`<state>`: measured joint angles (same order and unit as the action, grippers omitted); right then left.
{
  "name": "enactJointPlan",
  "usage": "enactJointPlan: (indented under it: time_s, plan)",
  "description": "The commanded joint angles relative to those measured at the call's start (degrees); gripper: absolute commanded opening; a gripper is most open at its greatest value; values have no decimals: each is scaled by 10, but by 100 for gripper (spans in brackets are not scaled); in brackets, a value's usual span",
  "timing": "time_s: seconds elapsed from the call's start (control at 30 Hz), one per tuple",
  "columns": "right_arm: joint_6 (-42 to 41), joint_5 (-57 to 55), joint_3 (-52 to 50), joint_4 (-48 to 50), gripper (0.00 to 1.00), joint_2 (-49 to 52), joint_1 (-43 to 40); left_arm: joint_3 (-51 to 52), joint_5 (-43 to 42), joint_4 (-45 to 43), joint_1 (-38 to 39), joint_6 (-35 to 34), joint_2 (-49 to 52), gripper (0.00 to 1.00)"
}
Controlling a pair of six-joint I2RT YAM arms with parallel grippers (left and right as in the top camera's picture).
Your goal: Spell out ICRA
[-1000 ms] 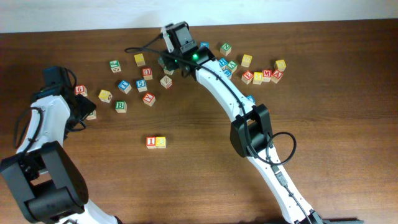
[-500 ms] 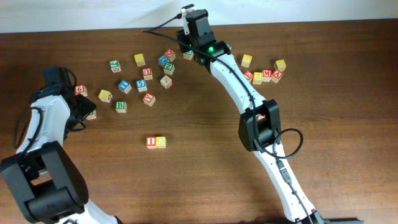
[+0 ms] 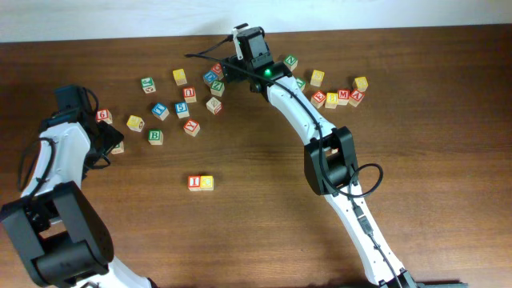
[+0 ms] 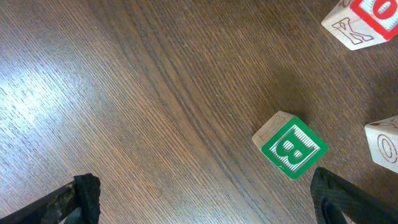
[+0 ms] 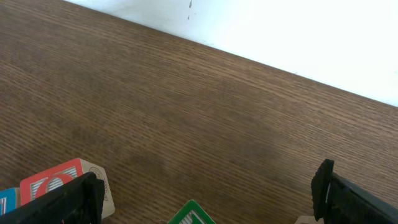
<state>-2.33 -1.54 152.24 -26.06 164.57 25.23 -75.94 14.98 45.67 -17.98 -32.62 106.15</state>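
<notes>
The I cube (image 3: 194,182) and the yellow C cube (image 3: 207,182) sit side by side, touching, at the table's middle front. In a row of cubes at the far right, a red-lettered one (image 3: 356,98) looks like the A. The R is too small to pick out among the scattered cubes. My right gripper (image 3: 230,68) hangs open over the far cluster, with a green cube's corner (image 5: 193,216) between its fingers and a red cube (image 5: 59,179) by the left finger. Over bare wood my left gripper (image 3: 108,140) is open, a green B cube (image 4: 290,147) just beyond its right finger.
Several loose letter and digit cubes (image 3: 182,110) lie spread across the far left of the table, and more (image 3: 318,78) at the far right. The table's far edge and a white wall (image 5: 298,37) are just beyond the right gripper.
The right gripper's jaws have opened wide, and its wrist has swung right along the far edge, then back a little. The left arm has not moved.
</notes>
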Motion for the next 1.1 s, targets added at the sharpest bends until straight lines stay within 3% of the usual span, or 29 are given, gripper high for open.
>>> enactJointPlan:
  time_s: [0.0, 0.13, 0.33, 0.53, 0.67, 0.9, 1.07]
  plan:
    - [-1, -3, -10, -29, 98, 8, 1, 2, 2, 0, -1, -2, -13, 99]
    - [-1, -3, -10, -52, 99, 8, 2, 2, 2, 0, -1, -2, -13, 99]
    - [-1, -6, -9, -73, 77, 8, 2, 2, 2, 0, -1, -2, -13, 99]
    - [-1, -19, -8, -76, 75, -1, 1, 2, 2, 0, -1, -2, -13, 99]
    - [-1, -66, -8, -74, 80, -9, -5, 2, 2, 0, -1, -2, -13, 99]
    - [-1, -50, -8, -97, 79, -12, -13, 2, 2, 0, -1, -2, -13, 99]
    - [-1, -17, 12, -97, 65, -25, -13, 2, 2, 0, -1, -2, -13, 100]
